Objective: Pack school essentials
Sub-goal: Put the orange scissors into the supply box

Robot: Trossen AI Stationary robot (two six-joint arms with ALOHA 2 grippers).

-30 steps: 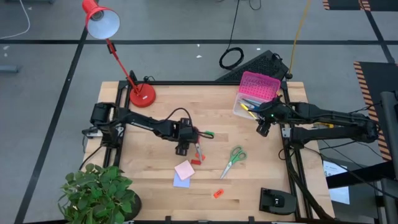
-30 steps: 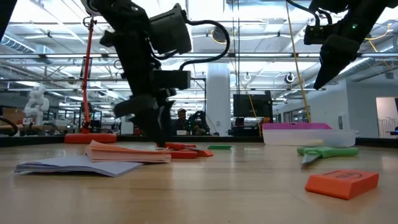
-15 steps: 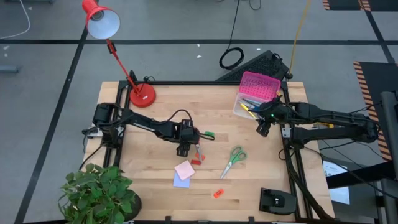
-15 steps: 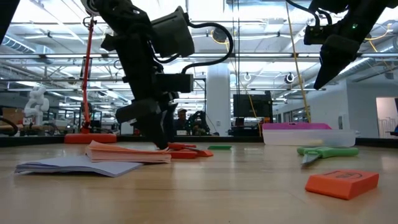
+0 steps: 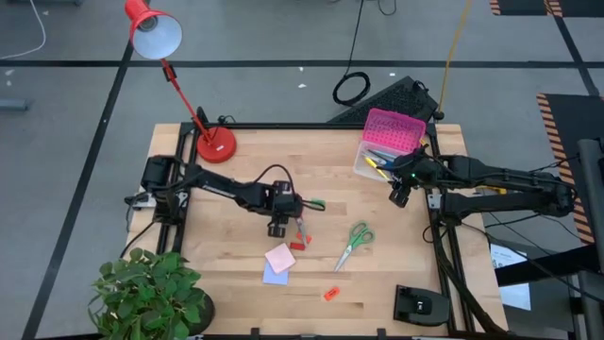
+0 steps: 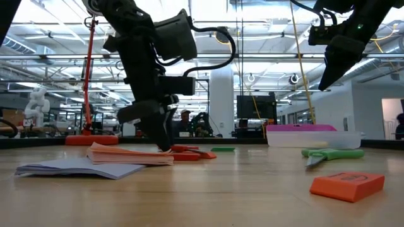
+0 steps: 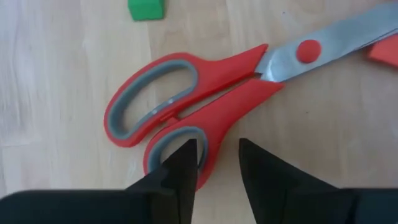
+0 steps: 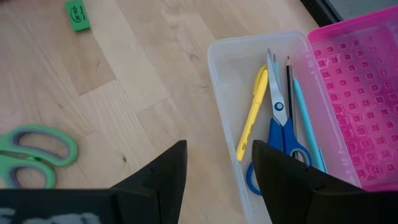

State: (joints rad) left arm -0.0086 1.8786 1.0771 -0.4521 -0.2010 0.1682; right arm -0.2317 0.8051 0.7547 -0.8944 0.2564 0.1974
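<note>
Table centre: left gripper (image 5: 276,229) low over the scissors (image 7: 205,99), an eraser (image 5: 317,203) just to its right.
Below centre: two sticky-note pads (image 5: 279,260) overlapping; another eraser (image 5: 330,294) lower right of them.
Right of centre: second scissors (image 5: 355,243).
Upper right: box (image 5: 386,149) holding pens and scissors; right gripper (image 5: 400,196) just below it.

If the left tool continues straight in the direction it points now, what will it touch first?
Most likely the red-handled scissors. The left tool points down at the table, open, with the lower handle loop at its fingertips. Whether it already touches the handle cannot be told.
</note>
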